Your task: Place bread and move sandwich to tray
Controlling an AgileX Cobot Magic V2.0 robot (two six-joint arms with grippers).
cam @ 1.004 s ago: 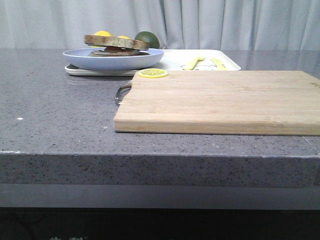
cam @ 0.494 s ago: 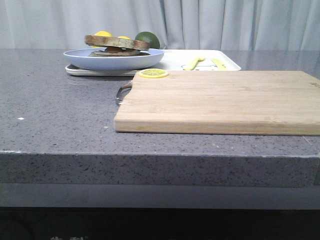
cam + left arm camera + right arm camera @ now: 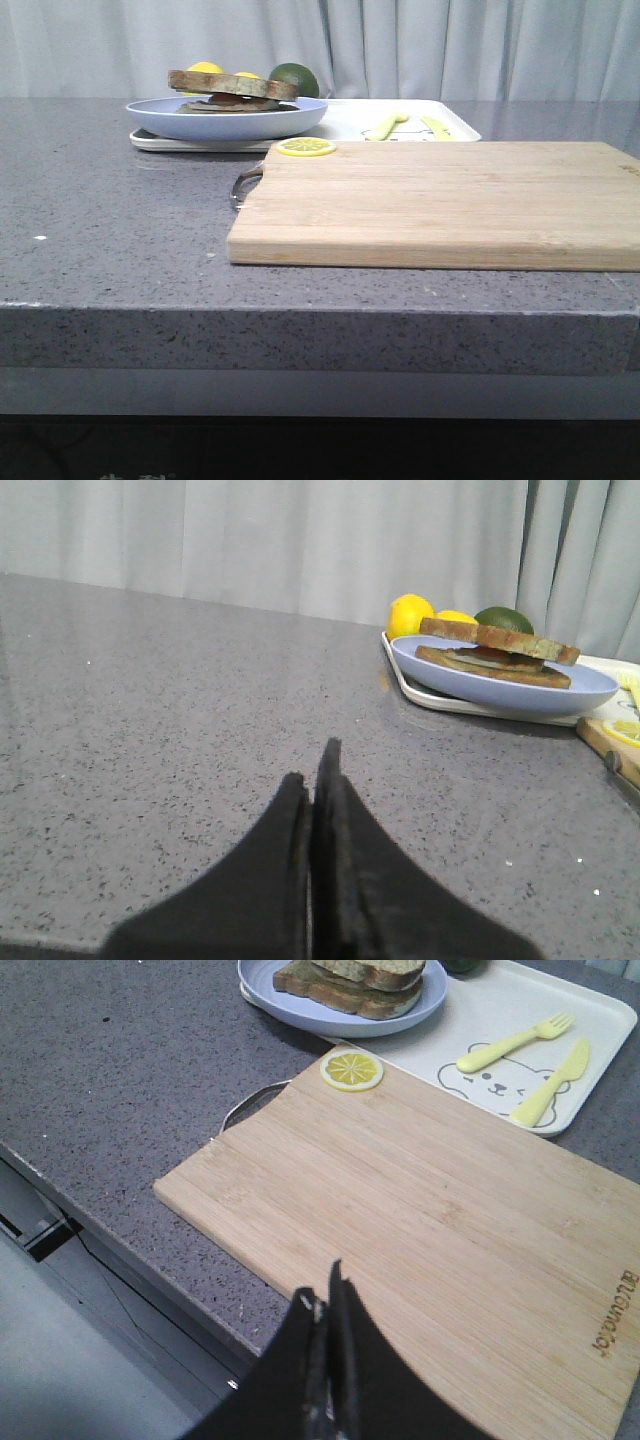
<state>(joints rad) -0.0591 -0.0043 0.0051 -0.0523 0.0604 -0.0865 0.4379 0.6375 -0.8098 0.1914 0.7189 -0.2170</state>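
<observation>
On the grey speckled counter [image 3: 110, 210], the sandwich [image 3: 233, 90] sits assembled on a light-blue plate [image 3: 227, 118], its top slice of bread [image 3: 232, 82] lying over the filling and lower slice. The plate rests on the left end of the white tray [image 3: 350, 122] at the far side of the counter. On the tray's right part lie a pale yellow fork [image 3: 514, 1040] and knife [image 3: 549, 1083] beside a printed bear face. Behind the plate are two yellow lemons [image 3: 411, 614] and a dark green fruit [image 3: 295, 77]. Nearer, a wooden cutting board [image 3: 440, 205] fills the centre and right, a lemon slice [image 3: 306, 147] on its far left corner and a metal handle [image 3: 246, 186] at its left edge. The left hand [image 3: 313, 800] has its fingers pressed together on nothing, over bare counter well left of the plate. The right hand [image 3: 325, 1312] is likewise closed and empty, above the board's near edge.
</observation>
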